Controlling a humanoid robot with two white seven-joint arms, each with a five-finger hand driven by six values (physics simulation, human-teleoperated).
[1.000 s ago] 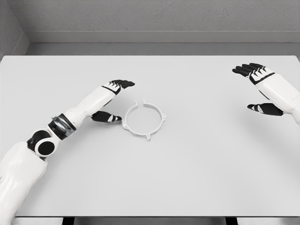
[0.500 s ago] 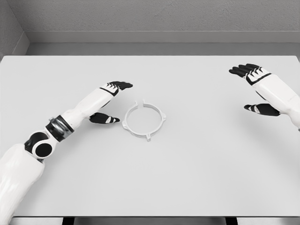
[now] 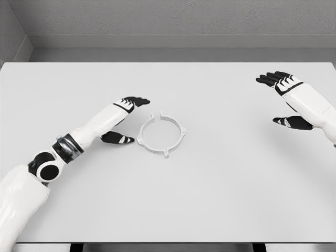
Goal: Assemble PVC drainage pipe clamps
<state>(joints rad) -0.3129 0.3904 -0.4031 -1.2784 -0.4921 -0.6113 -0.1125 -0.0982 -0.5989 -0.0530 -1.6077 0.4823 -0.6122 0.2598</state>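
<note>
A big white table [image 3: 210, 199] fills the view, with a grey wall [image 3: 173, 18] behind it. The left arm reaches in from the lower left corner and stretches out low over the table. The left hand [image 3: 123, 118] is flat and on its side, with dark fingers [image 3: 137, 100] held straight and its thumb [image 3: 117, 138] spread wide below. It holds nothing. There is one white ring [image 3: 162, 134], lying flat on the table just beside the thumb, a little left of the middle. I cannot tell if they touch. Two hands show in all. The right hand [image 3: 289, 100] hangs far off by the right edge, fingers and thumb spread apart, holding nothing.
</note>
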